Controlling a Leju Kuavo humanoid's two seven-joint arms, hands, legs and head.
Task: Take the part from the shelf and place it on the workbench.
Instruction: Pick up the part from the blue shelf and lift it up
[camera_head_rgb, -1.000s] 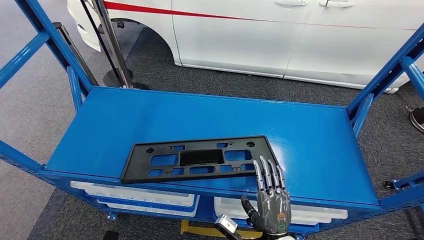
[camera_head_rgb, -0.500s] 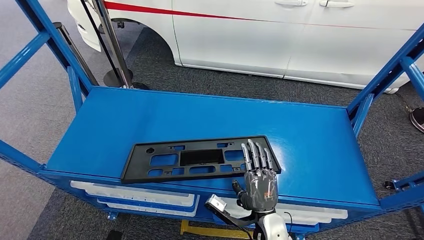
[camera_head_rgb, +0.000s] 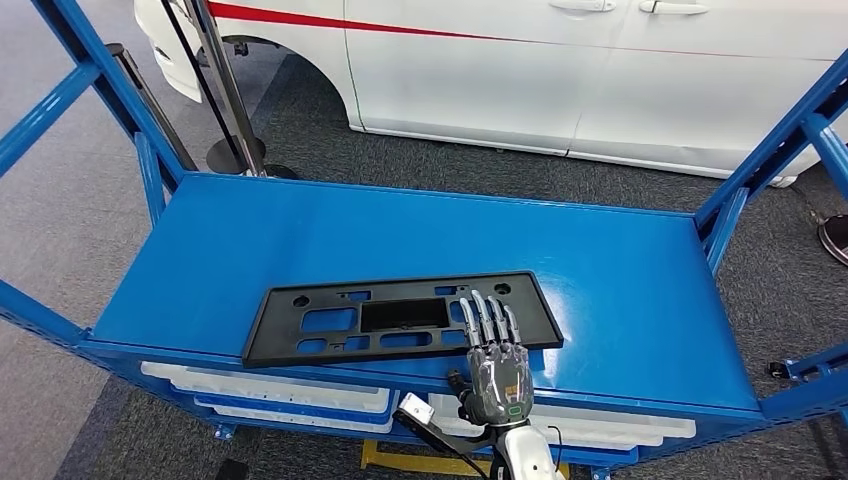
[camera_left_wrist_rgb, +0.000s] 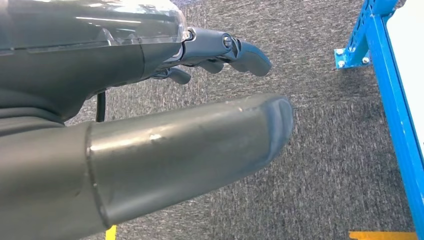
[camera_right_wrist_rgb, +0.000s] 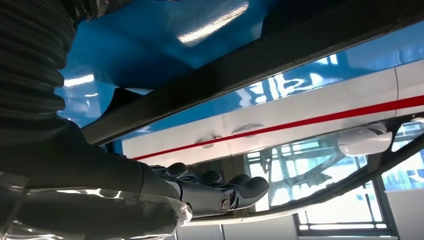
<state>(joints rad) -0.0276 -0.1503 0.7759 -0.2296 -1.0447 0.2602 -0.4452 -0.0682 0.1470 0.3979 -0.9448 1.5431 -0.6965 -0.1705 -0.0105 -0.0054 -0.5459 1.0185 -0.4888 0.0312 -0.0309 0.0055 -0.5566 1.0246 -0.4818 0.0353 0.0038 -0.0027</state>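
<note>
The part (camera_head_rgb: 380, 318) is a flat black plastic plate with several cut-outs, lying near the front edge of the blue shelf (camera_head_rgb: 300, 230). My right hand (camera_head_rgb: 494, 352) reaches up from below the shelf's front edge, its fingers (camera_head_rgb: 487, 318) stretched out flat over the part's right portion and its thumb low beside the edge. In the right wrist view the right hand (camera_right_wrist_rgb: 210, 192) has its fingers extended beside the part's dark edge (camera_right_wrist_rgb: 260, 60). My left hand (camera_left_wrist_rgb: 150, 100) hangs over grey carpet, holding nothing, fingers loosely apart.
Blue frame uprights (camera_head_rgb: 150, 170) rise at both ends of the shelf. White bins (camera_head_rgb: 270, 392) sit on the level below. A white car (camera_head_rgb: 600, 70) stands behind the shelf, and a black stand base (camera_head_rgb: 235, 152) is at the back left.
My right hand has moved left and forward, from the part's right corner to over its right portion. The part has not moved.
</note>
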